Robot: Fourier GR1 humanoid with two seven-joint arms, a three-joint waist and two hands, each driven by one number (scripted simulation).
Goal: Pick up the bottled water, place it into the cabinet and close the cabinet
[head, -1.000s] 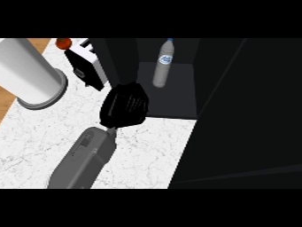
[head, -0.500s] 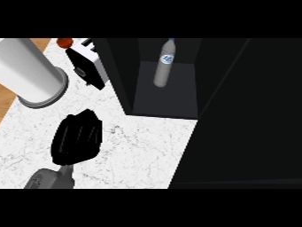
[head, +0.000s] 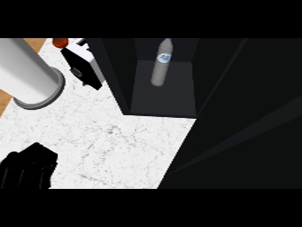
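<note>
While the head view looks down, one clear plastic water bottle (head: 161, 63) with a round blue-and-white label, unreadable, stands upright inside the open dark cabinet (head: 163, 99). One black left hand (head: 24, 169) shows at the lower left over the white marble counter (head: 114, 137), fingers curled, holding nothing. One white cylinder (head: 19, 71) stands nearby.

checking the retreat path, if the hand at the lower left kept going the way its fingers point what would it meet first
The hand points up the view. Ahead lies bare marble counter, then the white cylinder's grey base. Height above the counter is unclear, so it might pass over.
</note>
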